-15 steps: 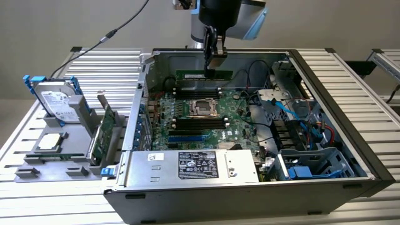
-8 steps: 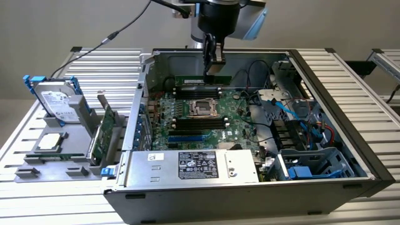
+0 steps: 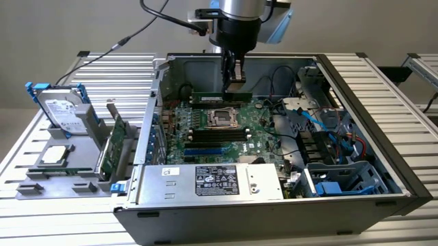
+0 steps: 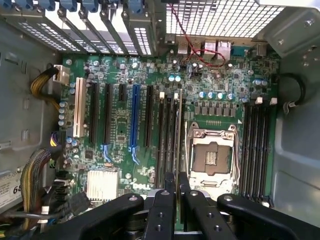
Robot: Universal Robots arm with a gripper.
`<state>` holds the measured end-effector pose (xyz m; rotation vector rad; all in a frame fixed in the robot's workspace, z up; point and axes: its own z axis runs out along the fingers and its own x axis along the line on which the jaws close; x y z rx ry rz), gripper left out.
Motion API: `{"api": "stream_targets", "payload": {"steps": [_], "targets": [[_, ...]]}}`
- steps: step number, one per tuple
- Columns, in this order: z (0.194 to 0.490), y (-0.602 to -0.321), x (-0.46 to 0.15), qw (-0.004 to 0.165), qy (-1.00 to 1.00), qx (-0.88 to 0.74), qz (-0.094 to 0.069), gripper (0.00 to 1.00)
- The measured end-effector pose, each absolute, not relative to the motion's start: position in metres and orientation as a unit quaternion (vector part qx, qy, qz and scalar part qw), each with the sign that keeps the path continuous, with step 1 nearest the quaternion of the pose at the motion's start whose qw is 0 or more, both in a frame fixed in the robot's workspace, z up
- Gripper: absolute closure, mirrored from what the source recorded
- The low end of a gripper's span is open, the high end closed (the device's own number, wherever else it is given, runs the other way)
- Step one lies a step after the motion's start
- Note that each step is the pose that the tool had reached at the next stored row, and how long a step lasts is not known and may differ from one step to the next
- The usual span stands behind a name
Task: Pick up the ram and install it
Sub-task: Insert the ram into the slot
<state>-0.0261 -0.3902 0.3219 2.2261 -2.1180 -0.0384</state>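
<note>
An open computer case [image 3: 373,102] lies on the table with its green motherboard [image 3: 263,141] facing up. My gripper [image 3: 237,86] reaches down into the case, shut on the ram [image 3: 208,95], a long thin green stick held level. The ram is at the black memory slots [image 3: 213,104] on the near side of the CPU socket [image 3: 222,118]. In the wrist view my gripper [image 4: 177,181] pinches the ram [image 4: 178,130], seen edge-on, in line with the slots [image 4: 164,135] beside the CPU socket [image 4: 212,157]. Whether the ram touches a slot I cannot tell.
Outside the case, at the exterior view's left, a grey holder [image 3: 51,187] carries a silver hard drive with blue rails [image 3: 61,110] and a green expansion card [image 3: 113,146]. A power supply [image 3: 212,180] fills the near side of the case. Blue cables [image 3: 315,119] run at the right.
</note>
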Motion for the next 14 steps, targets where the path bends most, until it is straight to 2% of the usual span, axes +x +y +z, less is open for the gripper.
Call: {"api": "stream_targets", "payload": {"steps": [14], "targets": [[0.297, -0.408, -0.026, 0.033, -0.690, 0.723, -0.012, 0.86]]}}
